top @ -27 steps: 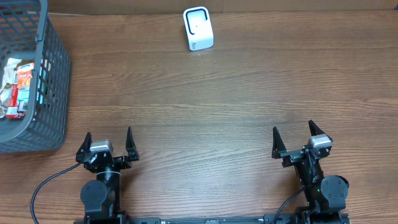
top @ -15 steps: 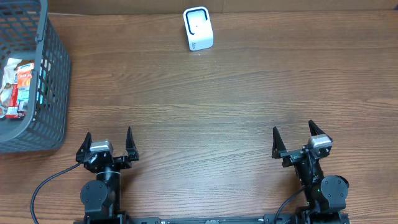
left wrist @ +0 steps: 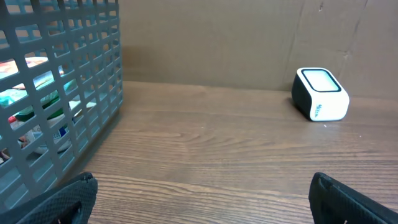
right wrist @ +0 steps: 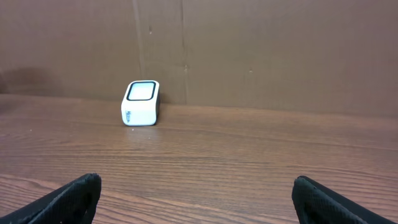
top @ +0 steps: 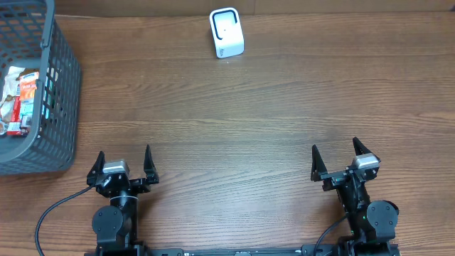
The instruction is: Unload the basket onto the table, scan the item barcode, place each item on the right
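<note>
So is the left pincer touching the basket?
Apart. The overhead view shows bare table between the left pincer and the basket.

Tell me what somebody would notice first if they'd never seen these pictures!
Probably the gray plastic basket at the left end of the wooden table, with colorful packets lying inside it. Next comes the little white barcode scanner standing alone near the back edge. Closest to us, the left gripper and right gripper sit open and empty.
</note>
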